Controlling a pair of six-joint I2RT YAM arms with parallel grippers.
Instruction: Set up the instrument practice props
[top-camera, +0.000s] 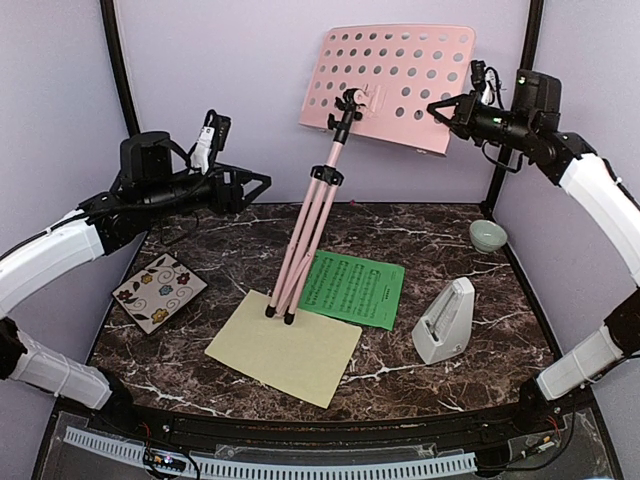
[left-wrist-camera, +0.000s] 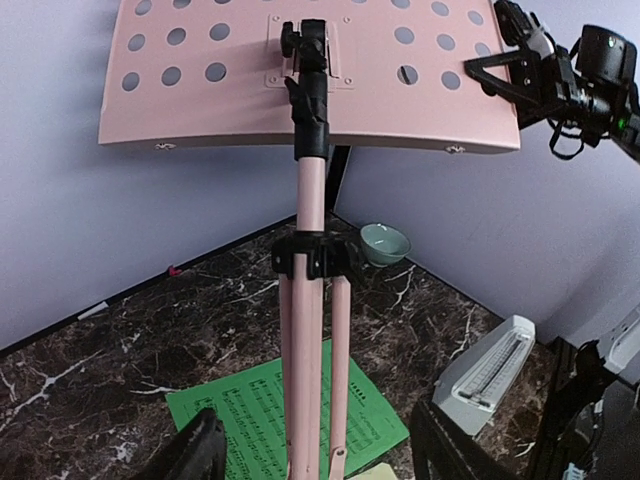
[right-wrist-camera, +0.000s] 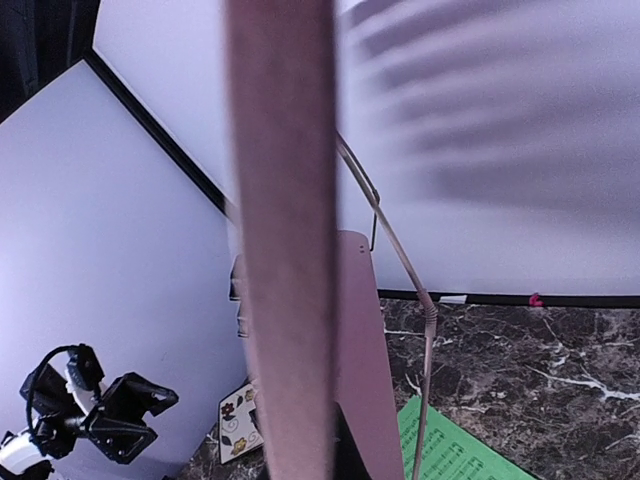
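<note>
Clearly the right jaws carry the load. They are pinched shut on the right edge of the perforated desk (top-camera: 385, 125) of the pink music stand (top-camera: 318, 205), up at 1 o'clock in the top view. From the right wrist, that pink edge runs down the middle of the picture, blurred by nearness.

The stand leans with its legs folded together. Its feet rest on the far corner of the pale yellow sheet (top-camera: 285, 350), which lies flat at 6 o'clock on the worktop (top-camera: 400, 230). The green sheet (top-camera: 352, 288) lies at 3 o'clock of the feet, meeting the yellow one; whether it overlaps I cannot tell.

The left jaws stand spread wide at 9 o'clock of the pole, apart from it and holding nothing. In the left wrist view the fingers (left-wrist-camera: 195, 450) frame the stand, which stands beyond them.

The grey metronome (top-camera: 445, 320) sits upright at 4 o'clock, apart from the green sheet.
</note>
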